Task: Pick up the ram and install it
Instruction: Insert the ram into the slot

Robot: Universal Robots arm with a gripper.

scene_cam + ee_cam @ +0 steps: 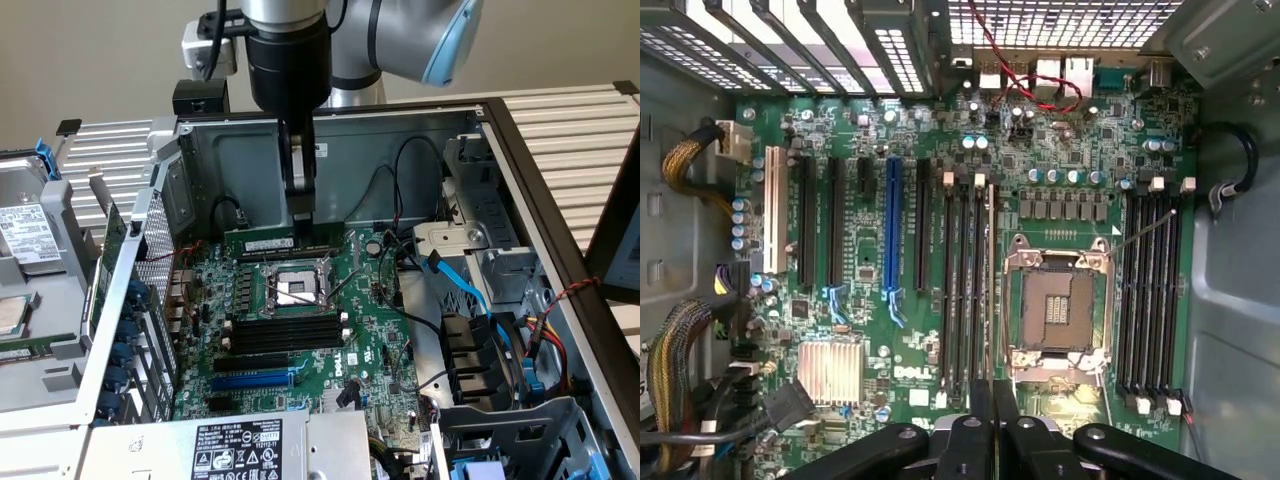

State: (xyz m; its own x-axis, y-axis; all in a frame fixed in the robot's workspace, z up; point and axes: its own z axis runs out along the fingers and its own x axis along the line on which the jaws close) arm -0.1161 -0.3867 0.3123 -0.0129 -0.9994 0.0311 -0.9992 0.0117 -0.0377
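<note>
Pickup done: your gripper (300, 222) is clenched on the ram (264, 244), held in the air above the motherboard (372, 340); full seating not yet evident.

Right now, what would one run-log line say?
hand: shut on ram | ram: held level over motherboard | install: not yet seated

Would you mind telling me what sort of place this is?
Probably a computer-assembly test bench: an open grey metal computer case with its green motherboard exposed lies on a white slatted tabletop, under a silver-and-blue robot arm.
</note>
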